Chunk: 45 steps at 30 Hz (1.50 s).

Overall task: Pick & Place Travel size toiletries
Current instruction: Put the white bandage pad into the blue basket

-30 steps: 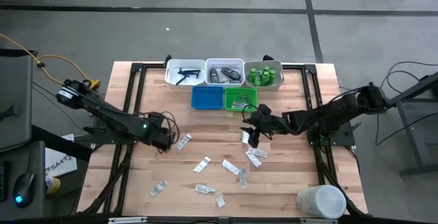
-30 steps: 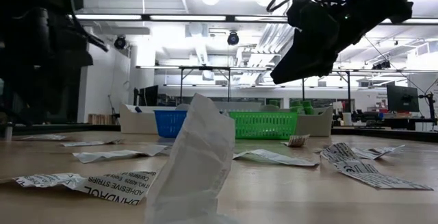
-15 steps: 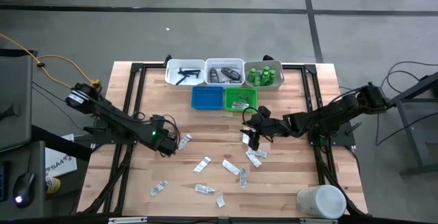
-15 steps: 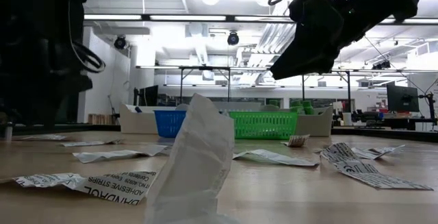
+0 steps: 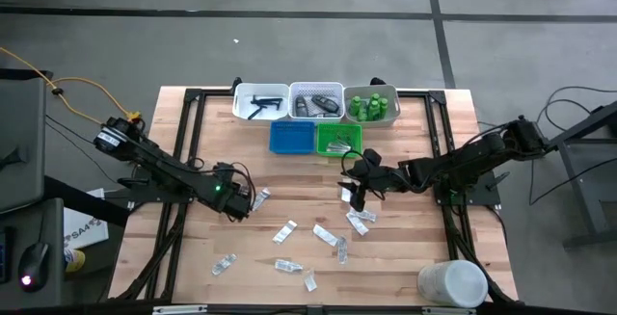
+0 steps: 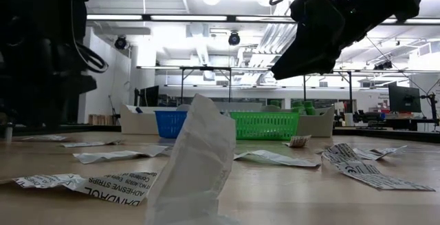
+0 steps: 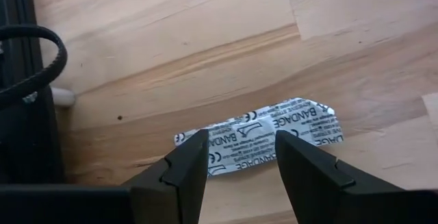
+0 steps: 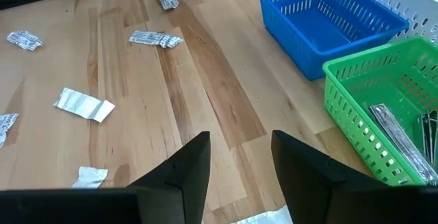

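Several white flat packets lie scattered on the wooden table. One bandage packet lies flat at mid-left, also seen in the high view. My left gripper is open, pointing steeply down, one finger on either side of this packet's middle, without clear touch. My right gripper hangs open above the table near the green basket, nothing between its fingers; in the high view it is over another packet.
Three white trays holding black sticks, grey pieces and green bottles stand at the far edge, with a blue basket and a green basket in front. A large white cylinder stands at the near right. More packets lie mid-table.
My left gripper has come down, over the bandage packet, staying open. The packet has not moved.
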Each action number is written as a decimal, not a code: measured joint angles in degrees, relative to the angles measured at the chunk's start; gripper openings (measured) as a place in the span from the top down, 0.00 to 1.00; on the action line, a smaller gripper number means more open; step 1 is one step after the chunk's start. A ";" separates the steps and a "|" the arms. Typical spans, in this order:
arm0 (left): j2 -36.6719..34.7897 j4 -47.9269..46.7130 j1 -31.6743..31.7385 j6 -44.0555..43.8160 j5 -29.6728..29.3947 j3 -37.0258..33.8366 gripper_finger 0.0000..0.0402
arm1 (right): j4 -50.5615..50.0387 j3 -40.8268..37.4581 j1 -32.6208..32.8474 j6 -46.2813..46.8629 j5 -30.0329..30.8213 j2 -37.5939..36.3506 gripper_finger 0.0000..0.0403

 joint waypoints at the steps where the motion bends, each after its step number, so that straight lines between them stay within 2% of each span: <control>1: 0.00 0.26 0.00 -0.03 -0.03 0.00 0.58 | 0.00 0.00 0.00 0.00 0.00 0.00 0.63; 11: 0.01 0.46 0.00 -5.38 -0.15 0.00 0.39 | 0.00 0.00 0.00 0.00 -0.26 0.00 0.63; 19: 3.91 2.65 0.00 -7.24 -0.70 0.00 0.38 | -0.02 0.00 0.02 0.00 -0.46 0.00 0.63; 28: 8.48 3.71 -0.02 -8.17 1.44 0.17 0.38 | -0.02 0.00 0.04 0.00 -0.47 0.00 0.63; 32: 8.48 4.29 0.02 -8.17 2.49 0.14 0.45 | -0.07 0.00 0.04 0.00 -0.46 0.00 0.63; 45: 8.68 6.27 0.02 -7.06 3.34 0.13 0.81 | -0.04 0.00 0.04 0.15 -0.46 0.00 0.63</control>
